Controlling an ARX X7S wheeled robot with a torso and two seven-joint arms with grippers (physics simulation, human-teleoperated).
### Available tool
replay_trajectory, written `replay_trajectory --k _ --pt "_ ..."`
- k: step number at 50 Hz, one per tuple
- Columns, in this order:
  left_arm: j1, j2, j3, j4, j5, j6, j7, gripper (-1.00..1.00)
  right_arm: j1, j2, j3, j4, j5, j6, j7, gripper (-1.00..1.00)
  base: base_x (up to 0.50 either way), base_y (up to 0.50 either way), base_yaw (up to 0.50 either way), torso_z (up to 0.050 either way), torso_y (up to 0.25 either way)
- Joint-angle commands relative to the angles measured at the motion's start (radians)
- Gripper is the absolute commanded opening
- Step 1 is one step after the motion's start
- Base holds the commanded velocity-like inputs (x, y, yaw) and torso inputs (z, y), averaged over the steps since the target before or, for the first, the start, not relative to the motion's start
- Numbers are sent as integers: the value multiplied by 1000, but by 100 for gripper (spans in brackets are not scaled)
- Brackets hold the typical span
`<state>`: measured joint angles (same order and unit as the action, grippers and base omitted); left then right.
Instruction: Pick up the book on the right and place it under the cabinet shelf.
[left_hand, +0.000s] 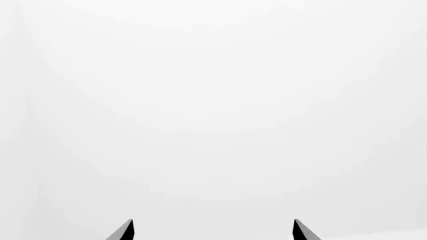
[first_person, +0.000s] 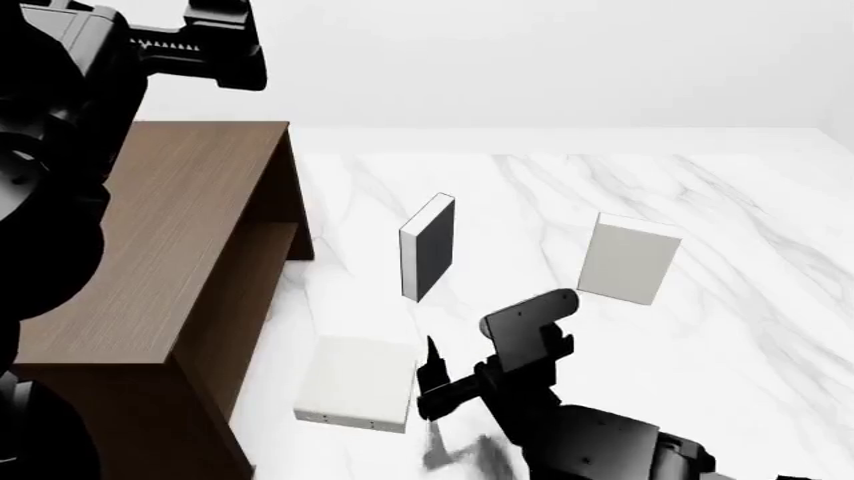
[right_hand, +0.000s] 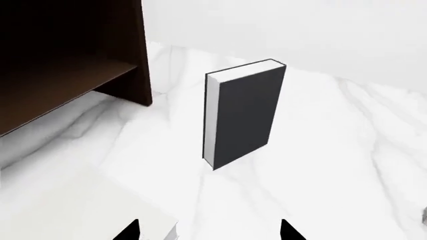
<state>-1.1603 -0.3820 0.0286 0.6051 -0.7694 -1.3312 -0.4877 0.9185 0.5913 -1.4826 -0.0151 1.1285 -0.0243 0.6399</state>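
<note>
The book on the right (first_person: 627, 257) is a plain pale hardback standing upright on the marble table (first_person: 747, 300), apart from both grippers. A like pale book (first_person: 358, 380) lies flat near the cabinet (first_person: 174, 240); it also shows in the right wrist view (right_hand: 73, 215). My right gripper (first_person: 434, 378) is open and empty, low at the flat book's right edge, with one fingertip (right_hand: 130, 231) over its corner. The cabinet shelf (right_hand: 67, 87) shows as a dark board inside the cabinet. My left gripper (first_person: 200, 45) is open and empty, raised high above the cabinet; its view shows only white wall.
A thin black-covered book (first_person: 427, 245) with white page edges stands upright between the two pale books, straight ahead of the right gripper (right_hand: 243, 115). The cabinet's side panel (right_hand: 143, 50) reaches down to the table at the left.
</note>
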Motion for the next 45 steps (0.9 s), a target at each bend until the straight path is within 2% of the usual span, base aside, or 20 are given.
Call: replay_trajectory --k 1,6,13,18,28,37,45 --pt "-17 14 -21 14 -32 -35 -21 100 230 215 33 -394 35 185 200 100 0 0 0 0 0" --pt "-65 38 -42 27 -69 -98 -49 100 373 334 95 -531 123 273 278 100 0 0 0 0 0" --pt "-154 112 -98 58 -190 -234 -135 100 560 483 171 -657 263 406 361 100 0 0 0 0 0" --pt "-225 121 -89 9 -388 -232 -309 100 660 587 223 -707 350 467 398 100 0 0 0 0 0" --pt "-215 208 -55 -6 -532 -209 -466 100 817 715 297 -751 481 612 454 100 0 0 0 0 0" --pt "-123 241 17 30 -521 -144 -471 100 885 804 342 -761 535 669 450 100 0 0 0 -1 0" --pt "-83 258 50 33 -512 -106 -473 100 901 830 358 -769 552 691 457 100 0 0 0 0 0"
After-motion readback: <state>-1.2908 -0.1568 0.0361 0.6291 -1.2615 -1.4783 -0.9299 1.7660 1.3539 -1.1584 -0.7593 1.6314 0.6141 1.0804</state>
